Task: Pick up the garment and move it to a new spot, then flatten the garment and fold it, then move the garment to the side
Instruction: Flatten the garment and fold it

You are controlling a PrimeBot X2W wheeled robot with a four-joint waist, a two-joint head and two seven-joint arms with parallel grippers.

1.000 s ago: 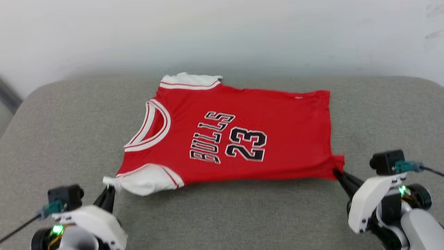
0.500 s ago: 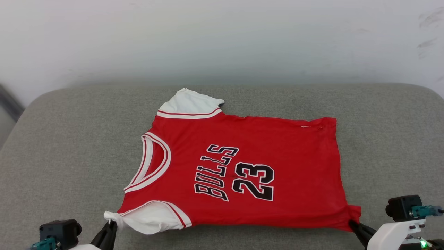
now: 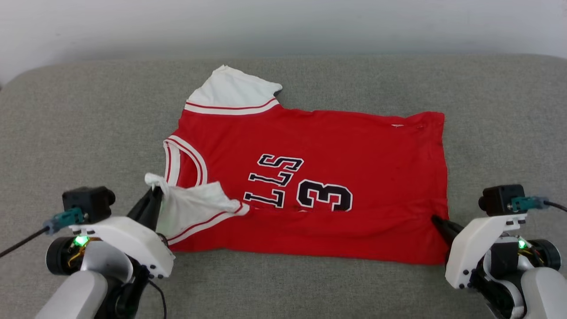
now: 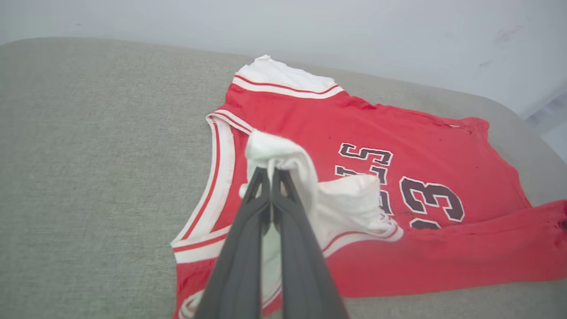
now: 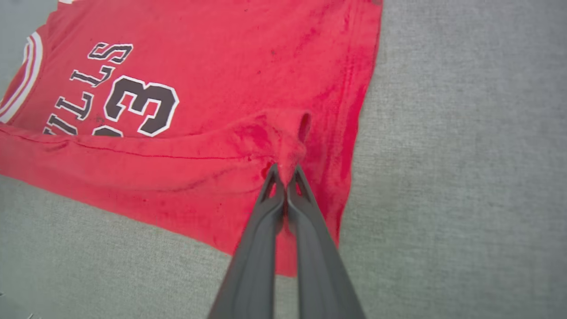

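Observation:
The garment (image 3: 345, 150), a red jersey with black lettering and white sleeves, lies on a grey cushion, neck to the left. Its near long edge is lifted and doubled over the body, covering part of the lettering. My left gripper (image 3: 155, 191) is shut on the near white sleeve (image 4: 283, 155), held above the cloth by the neckline. My right gripper (image 3: 436, 219) is shut on the near hem corner (image 5: 285, 146), bunched at its tips. The far white sleeve (image 3: 230, 91) lies flat.
The grey cushion (image 3: 79, 124) stretches wide on both sides of the jersey, with bare fabric to the left, right (image 3: 500, 124) and front. A pale wall (image 3: 283, 22) runs along its far edge.
Both grippers have carried the jersey's near edge away from me and over its body, hiding part of the lettering. The head camera has also shifted between frames.

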